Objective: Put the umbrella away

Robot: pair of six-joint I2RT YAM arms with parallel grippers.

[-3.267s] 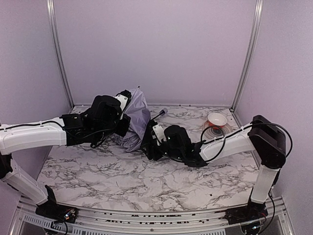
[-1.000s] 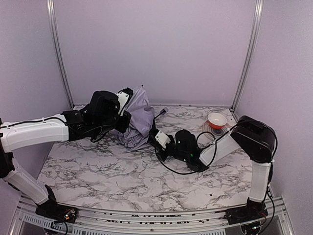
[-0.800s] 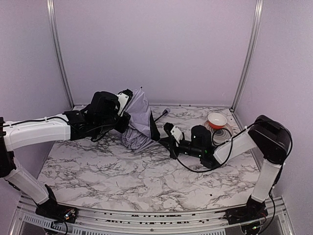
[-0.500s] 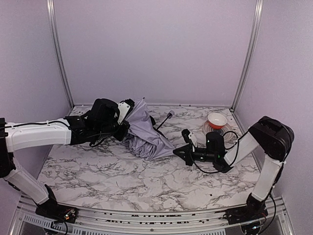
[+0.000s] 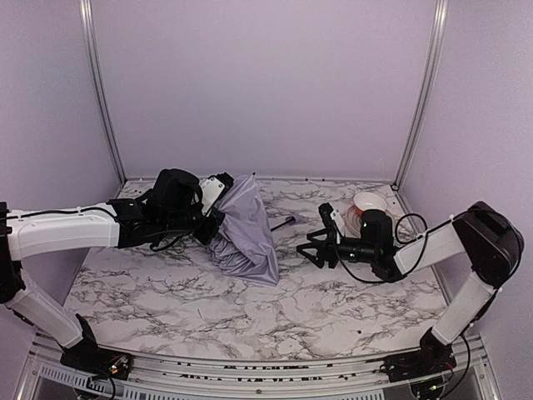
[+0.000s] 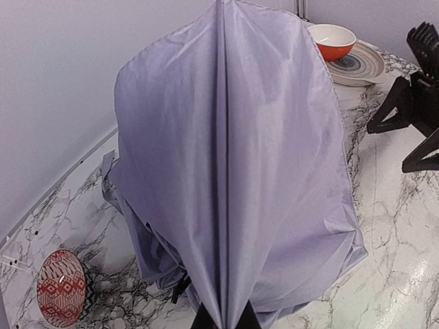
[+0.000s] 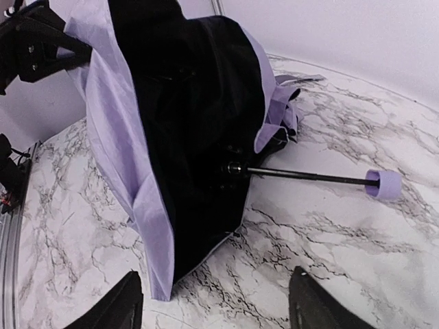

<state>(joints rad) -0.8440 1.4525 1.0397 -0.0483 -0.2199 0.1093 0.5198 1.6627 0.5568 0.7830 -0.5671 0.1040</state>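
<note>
Resting half-open on the marble-patterned tabletop (image 5: 250, 325), the shiny pale lavender folding umbrella (image 5: 246, 233) with black lining was pinched at its canopy by the clenched left gripper (image 6: 223, 319), the right gripper (image 7: 221, 301) gaping empty near its small lavender handle (image 7: 383, 184); collapsing and stowing appeared undone.

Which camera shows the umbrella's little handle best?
The right wrist view: the handle lies in plain sight at the end of the black shaft. The top view shows it only as a tiny speck; in the left wrist view the canopy hides it.
</note>
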